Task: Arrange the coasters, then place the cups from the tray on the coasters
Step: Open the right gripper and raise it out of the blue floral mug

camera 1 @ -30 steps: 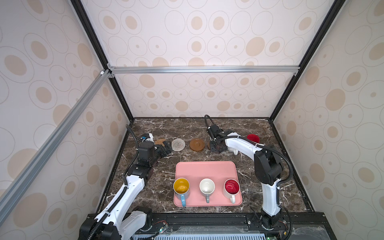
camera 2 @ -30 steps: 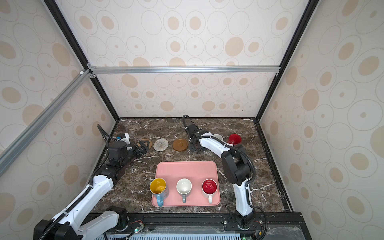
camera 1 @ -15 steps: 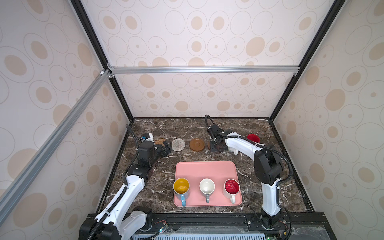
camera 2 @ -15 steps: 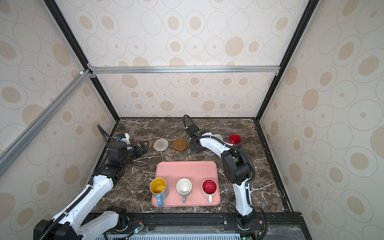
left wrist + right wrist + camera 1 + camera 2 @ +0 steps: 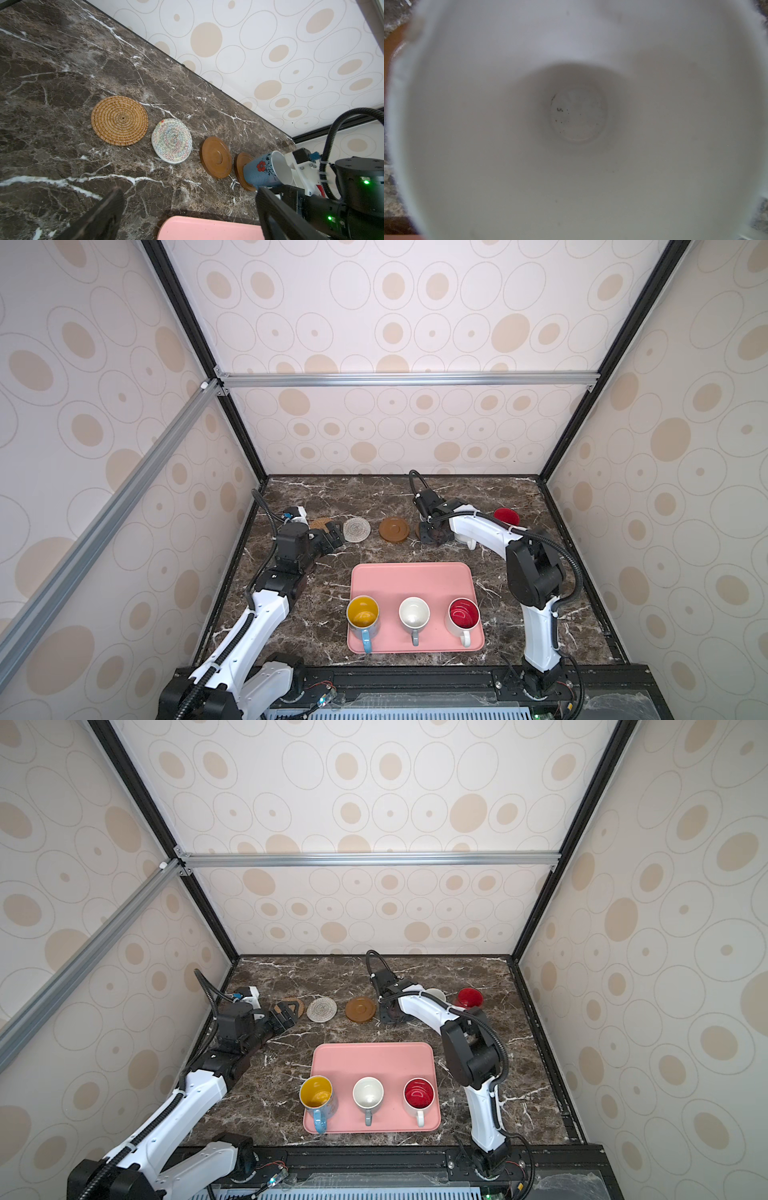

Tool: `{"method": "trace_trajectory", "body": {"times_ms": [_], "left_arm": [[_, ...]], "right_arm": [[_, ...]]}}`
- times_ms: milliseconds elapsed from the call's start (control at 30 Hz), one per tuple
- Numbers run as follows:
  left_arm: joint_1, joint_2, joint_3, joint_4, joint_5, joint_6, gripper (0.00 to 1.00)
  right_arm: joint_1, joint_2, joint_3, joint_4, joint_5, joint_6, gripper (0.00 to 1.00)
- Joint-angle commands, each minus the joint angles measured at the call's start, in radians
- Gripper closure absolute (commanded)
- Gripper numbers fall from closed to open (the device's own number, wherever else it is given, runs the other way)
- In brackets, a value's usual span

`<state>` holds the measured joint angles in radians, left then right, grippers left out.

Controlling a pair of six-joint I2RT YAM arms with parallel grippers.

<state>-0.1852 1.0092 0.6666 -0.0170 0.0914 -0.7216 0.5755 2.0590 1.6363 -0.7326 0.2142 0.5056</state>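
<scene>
Along the back stand a tan rattan coaster (image 5: 119, 120), a cream woven one (image 5: 171, 140) and two brown discs (image 5: 216, 160). The light blue cup (image 5: 261, 172) rests on the second disc (image 5: 241, 166). My right gripper (image 5: 432, 531) is at it, fingers apart around its sides; the cup's white inside (image 5: 577, 114) fills the right wrist view and hides the fingers. My left gripper (image 5: 334, 533) hangs open and empty by the rattan coaster. The pink tray (image 5: 411, 576) holds three cups: yellow inside (image 5: 363, 612), grey (image 5: 414, 612), red inside (image 5: 464, 612).
A white cup (image 5: 435, 994) and an all red cup (image 5: 506, 516) stand at the back right, behind my right arm. Patterned walls close in the marble table (image 5: 519, 605) on three sides. A black rail runs along the front edge.
</scene>
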Motion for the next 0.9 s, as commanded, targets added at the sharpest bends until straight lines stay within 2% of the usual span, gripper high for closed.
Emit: {"method": "trace_trajectory", "body": {"times_ms": [0, 867], "left_arm": [[0.006, -0.020, 0.021, -0.001, -0.004, -0.010, 0.00], [0.006, -0.022, 0.018, -0.005, -0.008, -0.015, 0.00]], "right_arm": [[-0.006, 0.013, 0.028, 0.004, 0.016, 0.025, 0.83], [-0.018, 0.026, 0.021, 0.001, 0.012, 0.036, 0.77]]}}
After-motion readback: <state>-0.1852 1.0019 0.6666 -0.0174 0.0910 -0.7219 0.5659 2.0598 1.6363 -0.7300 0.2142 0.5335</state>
